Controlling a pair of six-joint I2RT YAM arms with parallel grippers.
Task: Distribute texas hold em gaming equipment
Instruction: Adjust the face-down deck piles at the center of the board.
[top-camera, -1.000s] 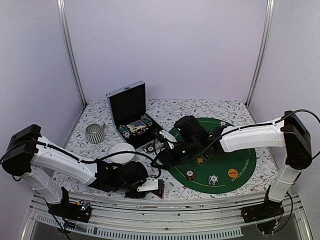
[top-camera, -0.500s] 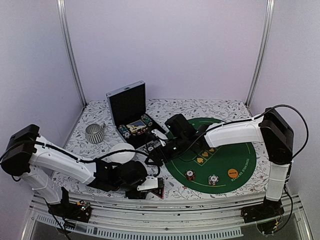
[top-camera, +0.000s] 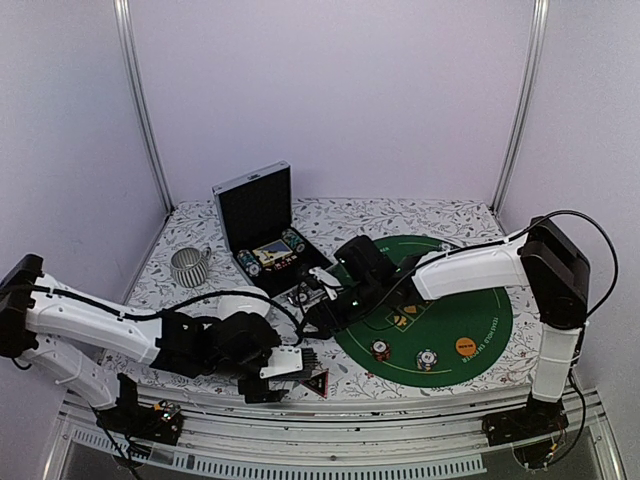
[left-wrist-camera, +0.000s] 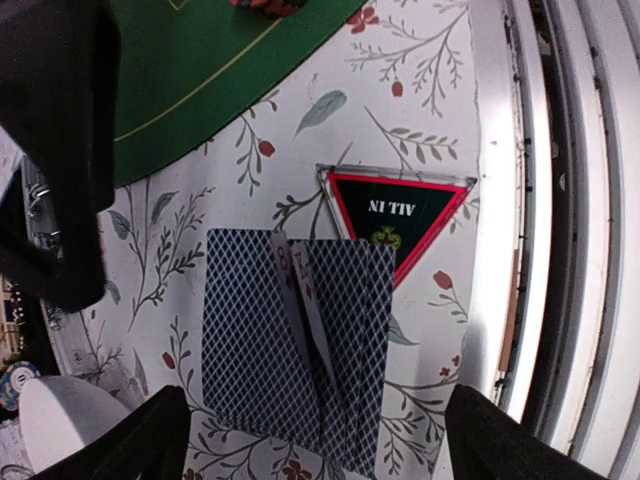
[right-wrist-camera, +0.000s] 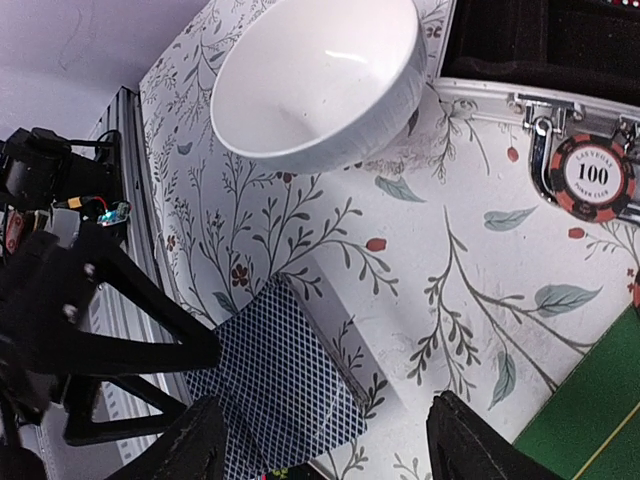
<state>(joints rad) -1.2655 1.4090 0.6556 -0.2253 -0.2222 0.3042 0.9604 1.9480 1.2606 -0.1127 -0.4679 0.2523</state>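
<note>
In the left wrist view the playing cards (left-wrist-camera: 250, 330) cover the triangle's (left-wrist-camera: 400, 210) 7 o'clock edge, and the sliver of card face between them is too thin to read. A reddish chip (left-wrist-camera: 265, 5) is cut off at 12 o'clock, the white bowl (left-wrist-camera: 55, 420) at 8 — likewise the left gripper's (left-wrist-camera: 320, 445) fingers at 6. From above, the triangle's print is too small to read.

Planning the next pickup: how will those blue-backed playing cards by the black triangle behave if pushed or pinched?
The blue-backed playing cards lie overlapped on the floral cloth, so a push would probably slide them apart. Thin, likely bendy, hard to pinch.
</note>
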